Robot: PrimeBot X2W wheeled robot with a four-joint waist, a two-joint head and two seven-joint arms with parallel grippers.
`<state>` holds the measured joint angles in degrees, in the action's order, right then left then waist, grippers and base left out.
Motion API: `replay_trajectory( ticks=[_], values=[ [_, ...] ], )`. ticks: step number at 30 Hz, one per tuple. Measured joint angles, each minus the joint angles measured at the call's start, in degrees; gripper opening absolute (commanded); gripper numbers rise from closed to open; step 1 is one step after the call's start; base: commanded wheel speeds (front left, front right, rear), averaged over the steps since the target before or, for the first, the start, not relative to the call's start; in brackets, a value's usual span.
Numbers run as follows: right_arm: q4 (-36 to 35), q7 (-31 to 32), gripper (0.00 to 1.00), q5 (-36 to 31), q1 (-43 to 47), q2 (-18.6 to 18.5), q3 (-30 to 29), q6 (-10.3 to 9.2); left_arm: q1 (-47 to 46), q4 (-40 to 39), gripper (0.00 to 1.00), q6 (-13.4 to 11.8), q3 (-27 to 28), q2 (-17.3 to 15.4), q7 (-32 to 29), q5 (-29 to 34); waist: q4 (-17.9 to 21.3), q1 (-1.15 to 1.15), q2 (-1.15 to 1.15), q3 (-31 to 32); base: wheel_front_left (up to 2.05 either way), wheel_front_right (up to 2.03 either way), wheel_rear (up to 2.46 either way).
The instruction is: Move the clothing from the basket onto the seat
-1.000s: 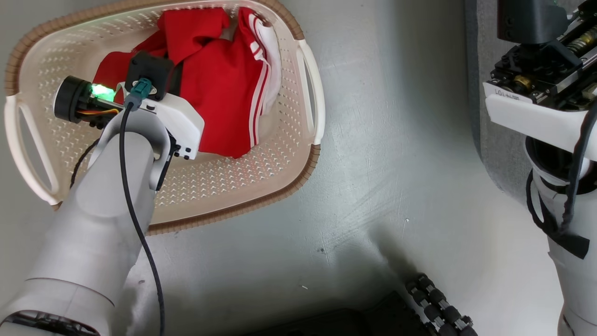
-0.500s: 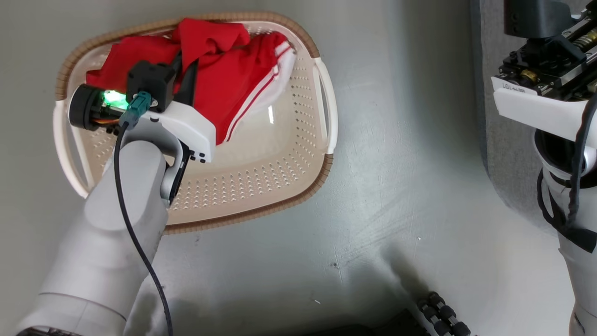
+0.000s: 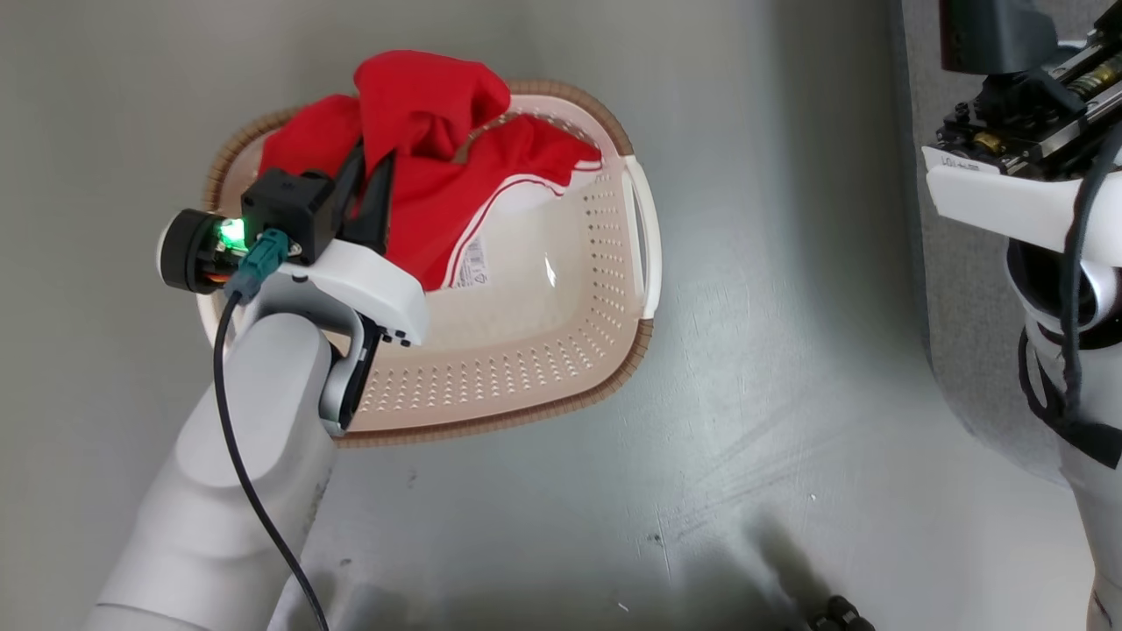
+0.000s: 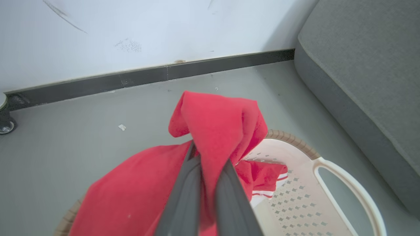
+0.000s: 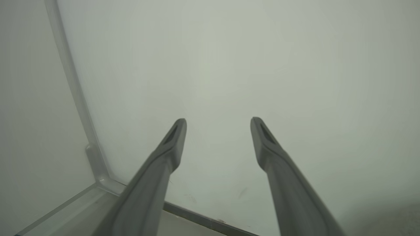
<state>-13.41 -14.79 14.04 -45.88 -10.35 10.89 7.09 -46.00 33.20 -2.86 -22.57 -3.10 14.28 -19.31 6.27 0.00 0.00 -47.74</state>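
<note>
Head view: left gripper (image 3: 372, 166) fingers pinching bunched fold of clothing (image 3: 421, 96), holding it raised above basket (image 3: 526, 419); rest of red fabric hanging down into basket, draping over far rim; white stripe showing; fabric soft, limp, likely to drag on rim. Right gripper (image 5: 218, 123) fingers standing wide apart, holding nothing. Step in hand: extraction. Next move calling for higher lift until hem is clearing rim, then carrying across to seat (image 4: 367, 65), near basket.
</note>
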Motion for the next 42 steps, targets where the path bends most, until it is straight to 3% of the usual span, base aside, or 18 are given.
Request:
replay_trajectory(
  ticks=[17, 26, 42],
  values=[
    [2.98, 0.00, 1.00, 0.01, 7.42, -0.52, -0.87, 0.00, 5.04, -12.37, 0.00, 1.10, 1.87, 0.59, 0.02, -1.08, -3.22, 0.00, 0.00, 9.81, 0.00, 0.00, 0.00],
    [4.58, 0.00, 1.00, 0.09, 12.14, 0.02, -1.48, 0.00, 7.26, -18.25, 0.00, 3.07, 4.74, 0.75, 0.02, -3.79, -4.34, 0.00, 0.00, 15.80, 0.00, 0.00, 0.00],
    [8.32, 0.00, 1.00, 0.62, 19.34, 0.38, 0.47, 0.00, 10.59, -21.63, 0.00, 4.64, 4.39, 0.60, 0.04, -3.98, -5.38, 0.00, 0.00, 25.87, 0.00, 0.00, 0.00]
  ],
)
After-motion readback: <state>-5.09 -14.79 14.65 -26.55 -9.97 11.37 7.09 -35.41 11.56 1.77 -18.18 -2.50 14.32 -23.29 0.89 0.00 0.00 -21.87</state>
